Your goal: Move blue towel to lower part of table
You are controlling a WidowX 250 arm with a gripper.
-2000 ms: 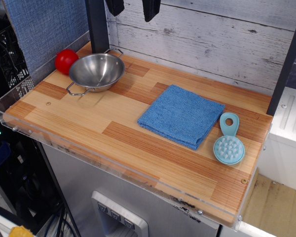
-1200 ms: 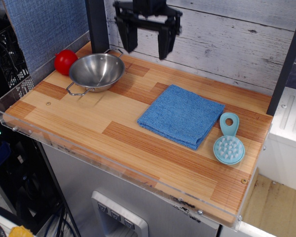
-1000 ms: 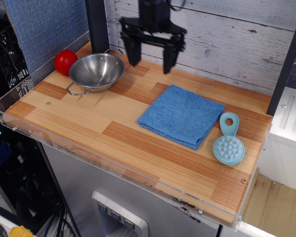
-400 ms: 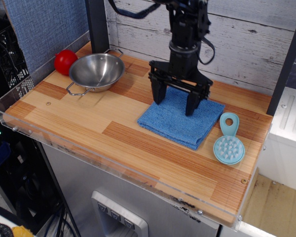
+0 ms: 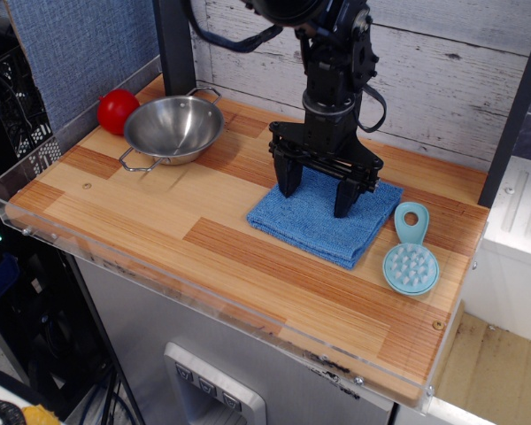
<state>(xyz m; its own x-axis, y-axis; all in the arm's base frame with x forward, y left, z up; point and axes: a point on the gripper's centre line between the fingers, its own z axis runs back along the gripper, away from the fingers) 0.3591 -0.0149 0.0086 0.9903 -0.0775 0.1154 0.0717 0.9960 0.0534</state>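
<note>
The blue towel (image 5: pixel 319 226) lies folded flat on the right half of the wooden table (image 5: pixel 142 212), toward its back edge. My black gripper (image 5: pixel 317 201) hangs straight down over the towel's upper half. Its two fingers are spread wide, one tip at the towel's left part (image 5: pixel 288 186) and one at its right part (image 5: pixel 343 205). The tips are at or just above the cloth; I cannot tell whether they touch it. Nothing is held between them.
A steel bowl (image 5: pixel 173 129) with handles sits at the back left, with a red ball (image 5: pixel 118 108) to its left. A pale teal scrub brush (image 5: pixel 411 257) lies just right of the towel. A clear acrylic rim (image 5: pixel 203 297) edges the front and left.
The gripper came down from above the back wall, moved right and forward, and lowered onto the towel. In the last moment it dropped slightly. The towel has not moved.
</note>
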